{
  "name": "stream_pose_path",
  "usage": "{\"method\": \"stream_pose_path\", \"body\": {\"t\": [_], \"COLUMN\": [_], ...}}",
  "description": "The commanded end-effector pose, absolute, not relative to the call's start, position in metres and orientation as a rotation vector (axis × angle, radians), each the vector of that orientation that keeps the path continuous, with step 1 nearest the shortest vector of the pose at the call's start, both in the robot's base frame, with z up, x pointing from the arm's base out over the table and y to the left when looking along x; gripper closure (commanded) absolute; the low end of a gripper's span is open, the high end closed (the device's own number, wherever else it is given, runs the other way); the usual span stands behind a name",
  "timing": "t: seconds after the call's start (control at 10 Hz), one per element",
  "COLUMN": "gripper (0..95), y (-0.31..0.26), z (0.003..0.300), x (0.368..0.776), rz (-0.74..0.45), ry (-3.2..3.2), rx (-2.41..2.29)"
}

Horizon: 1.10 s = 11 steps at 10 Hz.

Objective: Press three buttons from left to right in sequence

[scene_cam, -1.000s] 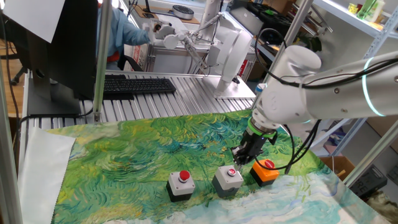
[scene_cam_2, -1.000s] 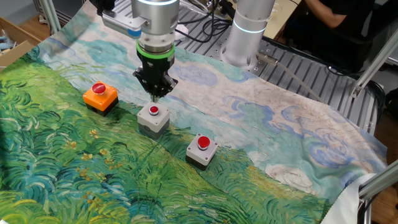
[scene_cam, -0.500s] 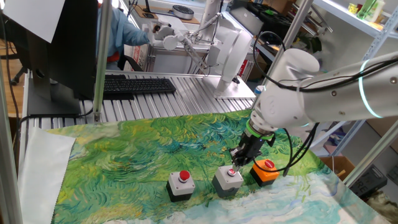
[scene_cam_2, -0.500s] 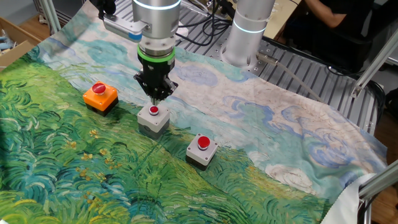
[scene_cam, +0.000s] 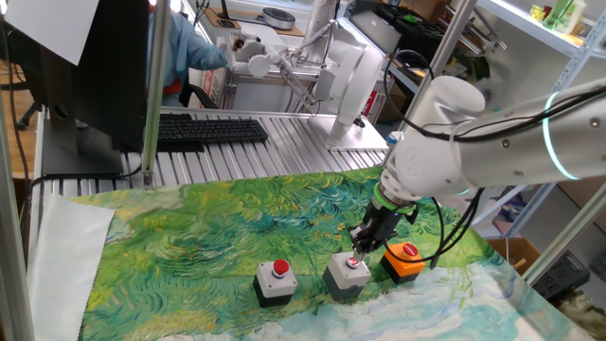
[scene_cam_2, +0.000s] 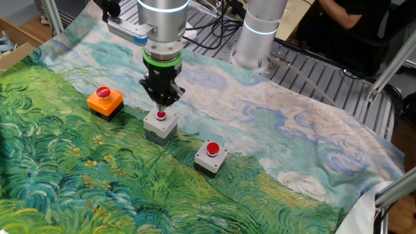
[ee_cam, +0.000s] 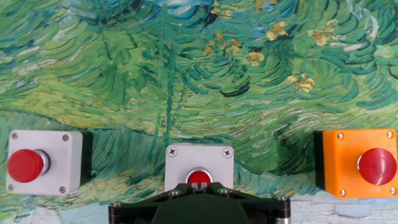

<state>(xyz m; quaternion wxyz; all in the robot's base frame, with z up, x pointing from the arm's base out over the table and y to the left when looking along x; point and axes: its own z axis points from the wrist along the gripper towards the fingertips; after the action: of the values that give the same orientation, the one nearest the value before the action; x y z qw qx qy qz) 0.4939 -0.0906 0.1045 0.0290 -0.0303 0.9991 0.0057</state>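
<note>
Three buttons stand in a row on the painted cloth. In one fixed view they are a grey unit point(scene_cam: 275, 280), a middle grey unit point(scene_cam: 347, 274) and an orange unit point(scene_cam: 404, 260), each with a round red cap. My gripper point(scene_cam: 357, 250) points straight down onto the middle unit's cap, with the fingertips together and resting on it. The other fixed view shows the gripper point(scene_cam_2: 160, 105) over the middle unit point(scene_cam_2: 160, 123), between the orange unit point(scene_cam_2: 105, 100) and the other grey one point(scene_cam_2: 211, 156). In the hand view the gripper point(ee_cam: 199, 184) covers the lower edge of the middle cap point(ee_cam: 199, 177).
The green and blue painted cloth point(scene_cam: 208, 237) covers the table. A keyboard point(scene_cam: 210, 130) and a monitor point(scene_cam: 95, 66) stand at the back on the slatted metal top. The arm's base point(scene_cam_2: 260, 32) rises behind the buttons. A person point(scene_cam: 185, 47) sits beyond.
My gripper has come down a little onto the middle button's red cap. The three buttons have not moved.
</note>
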Motion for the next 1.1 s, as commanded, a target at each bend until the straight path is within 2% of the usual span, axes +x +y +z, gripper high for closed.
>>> {"method": "stream_pose_path", "body": {"t": [0.1, 1.1], "gripper": [95.0, 95.0], "y": [-0.0922, -0.0835], "z": [0.1023, 0.1002], "x": [0.4954, 0.4938], "rz": [0.017, 0.022], "ry": [3.081, 3.078], "rx": [-0.093, -0.055]}}
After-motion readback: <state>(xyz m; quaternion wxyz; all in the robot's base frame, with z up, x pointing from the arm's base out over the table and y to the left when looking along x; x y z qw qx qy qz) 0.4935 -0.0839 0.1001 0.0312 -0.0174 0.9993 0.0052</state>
